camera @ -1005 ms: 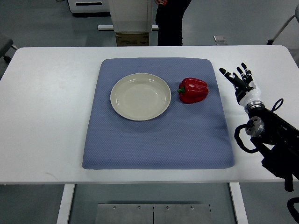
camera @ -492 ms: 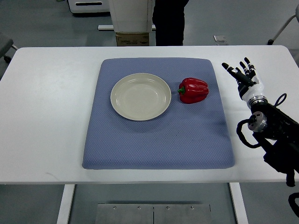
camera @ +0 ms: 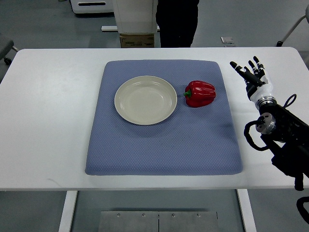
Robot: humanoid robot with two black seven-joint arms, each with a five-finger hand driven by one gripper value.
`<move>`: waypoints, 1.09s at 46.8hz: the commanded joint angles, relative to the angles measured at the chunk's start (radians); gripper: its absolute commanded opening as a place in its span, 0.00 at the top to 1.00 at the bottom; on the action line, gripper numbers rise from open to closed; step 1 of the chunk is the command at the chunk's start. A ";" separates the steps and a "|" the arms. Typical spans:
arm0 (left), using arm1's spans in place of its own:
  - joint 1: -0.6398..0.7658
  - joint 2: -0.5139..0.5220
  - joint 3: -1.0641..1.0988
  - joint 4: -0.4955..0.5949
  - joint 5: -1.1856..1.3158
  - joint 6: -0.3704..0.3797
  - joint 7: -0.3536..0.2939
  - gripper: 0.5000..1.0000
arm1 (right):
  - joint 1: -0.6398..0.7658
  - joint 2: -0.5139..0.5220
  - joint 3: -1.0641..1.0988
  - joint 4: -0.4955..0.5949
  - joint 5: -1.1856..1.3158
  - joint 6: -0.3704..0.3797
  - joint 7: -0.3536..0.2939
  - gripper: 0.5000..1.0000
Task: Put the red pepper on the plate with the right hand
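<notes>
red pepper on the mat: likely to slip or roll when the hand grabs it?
The red pepper has a glossy skin, so fingers may slip. It lies on its side with a lobed body, so a nudge would probably rock it, not roll it far; the textured blue mat should damp that. The right hand is open, off the mat.

White tabletop [camera: 53,106] fills most of view, rounded corners, bare around edges. Blue textured mat [camera: 164,145] lies centred on it — roughly square, slightly padded, edges within tabletop on all sides. Beyond far edge: person in dark trousers [camera: 177,21] standing on grey floor [camera: 43,24], white equipment base [camera: 134,17] beside them — cardboard box [camera: 137,40] at its foot.
</notes>
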 commanded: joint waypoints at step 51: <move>0.000 0.000 0.000 0.000 0.000 0.000 0.000 0.00 | 0.079 -0.031 -0.063 0.080 -0.024 0.028 0.038 0.00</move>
